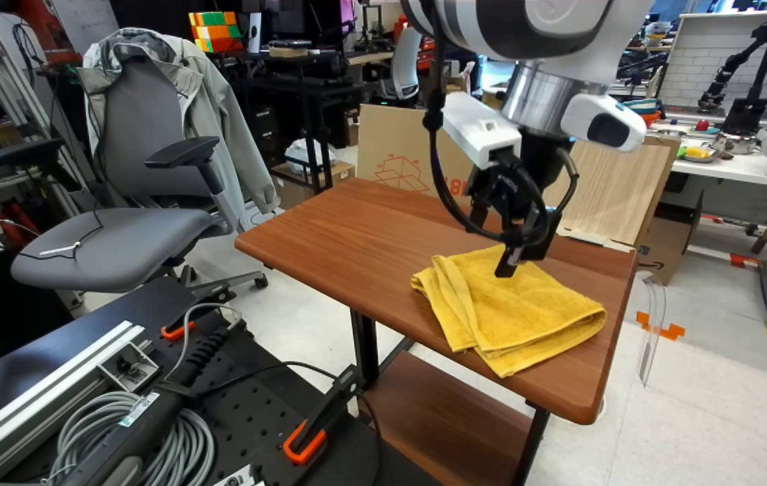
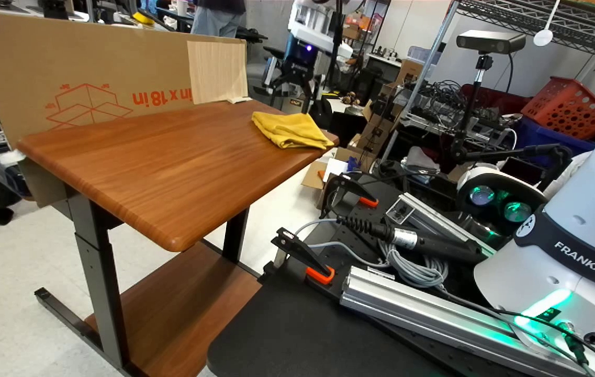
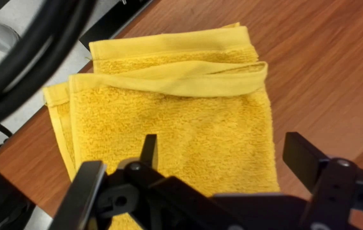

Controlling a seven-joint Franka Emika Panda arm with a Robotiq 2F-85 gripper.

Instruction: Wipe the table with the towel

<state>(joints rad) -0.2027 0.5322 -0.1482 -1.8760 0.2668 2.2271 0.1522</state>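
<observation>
Jaws spread, my gripper point(image 3: 223, 150) hangs over the towel point(image 3: 181, 127); whether a fingertip brushes the cloth I cannot tell. In the wrist view, one finger shows against the yellow pile, while the other finger point(image 3: 302, 161) shows just past the side hem, against wood. Black cables point(image 3: 25, 51) bow out beside them and hide part of that view. The towel lies folded near one end of the table point(image 1: 336, 223), close to a rounded corner, and some of its own corners reach past the long edge facing a black pegboard point(image 1: 255, 412). My open room is the long run of wood grain from the cloth to the opposite short end. Along the back edge, cardboard point(image 2: 9, 68) stands like a wall, with a pale plywood board point(image 2: 219, 70) upright in front of it, at the towel's end. Black-and-orange clamps point(image 1: 304, 443) and coiled grey cable point(image 2: 417, 269) sit on the pegboard. Past the opposite short end, a grey office chair point(image 1: 133, 243) wears a jacket point(image 1: 221, 101).
</observation>
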